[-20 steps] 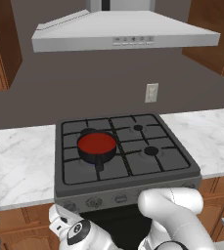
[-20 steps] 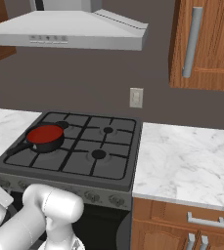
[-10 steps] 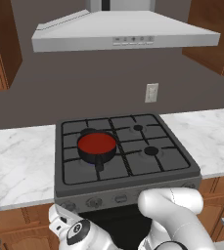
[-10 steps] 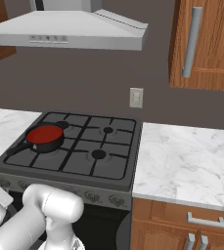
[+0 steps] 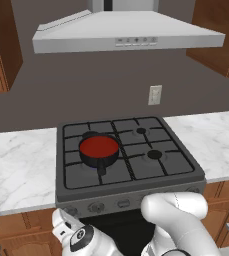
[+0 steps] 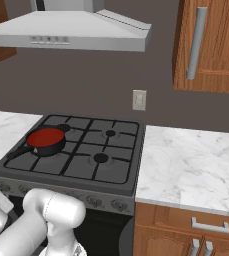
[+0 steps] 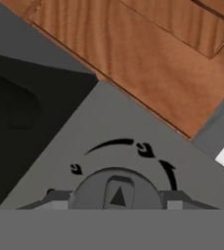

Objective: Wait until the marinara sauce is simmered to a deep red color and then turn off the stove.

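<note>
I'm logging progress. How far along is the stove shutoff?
Done: the marinara sauce looks deep red in its pan. In hand: the claw sits right at a stove knob, fingertips flanking it. Left: turning that knob; whether it is gripped can't be told.

— Has anything shifted over the last second?

— Nothing I can make out in the pan. The flat round disc of red marinara sauce shows no deeper shade than it did, as far as I can judge.

— And the robot?

— The white arm with dark joints has shifted its hand slightly at the front edge of the dark grey four-burner gas stove. Both base views are framed as before.
</note>
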Controlling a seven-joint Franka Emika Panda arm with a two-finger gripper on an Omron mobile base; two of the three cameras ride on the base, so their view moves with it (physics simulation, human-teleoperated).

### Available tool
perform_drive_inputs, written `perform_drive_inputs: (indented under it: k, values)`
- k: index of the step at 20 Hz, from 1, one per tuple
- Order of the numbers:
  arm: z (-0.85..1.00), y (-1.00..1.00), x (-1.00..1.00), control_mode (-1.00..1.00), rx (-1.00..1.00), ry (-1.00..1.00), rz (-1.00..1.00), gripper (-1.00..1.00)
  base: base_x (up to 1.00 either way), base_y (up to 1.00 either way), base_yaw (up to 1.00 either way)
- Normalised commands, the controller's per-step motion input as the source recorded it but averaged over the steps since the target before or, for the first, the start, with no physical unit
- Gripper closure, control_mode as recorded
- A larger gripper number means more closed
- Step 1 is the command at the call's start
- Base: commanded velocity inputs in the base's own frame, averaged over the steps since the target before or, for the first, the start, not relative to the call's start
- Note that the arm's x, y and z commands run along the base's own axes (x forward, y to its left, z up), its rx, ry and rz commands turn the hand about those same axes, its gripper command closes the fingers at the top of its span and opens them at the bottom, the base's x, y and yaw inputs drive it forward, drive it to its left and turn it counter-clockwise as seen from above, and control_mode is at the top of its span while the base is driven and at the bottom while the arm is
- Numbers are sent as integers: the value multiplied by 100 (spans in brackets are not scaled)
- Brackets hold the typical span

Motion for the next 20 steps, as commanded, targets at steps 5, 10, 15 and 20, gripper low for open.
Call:
perform_drive_inputs:
  k: [5,10,15,20]
  values:
    - [0,-30,0,-100,21,0,0,100,0,0,0]
    - [0,-25,0,-100,21,0,0,100,0,0,0]
    - [6,-20,4,-100,22,0,0,100,0,0,0]
    - [4,-21,13,-100,24,1,-1,100,0,0,0]
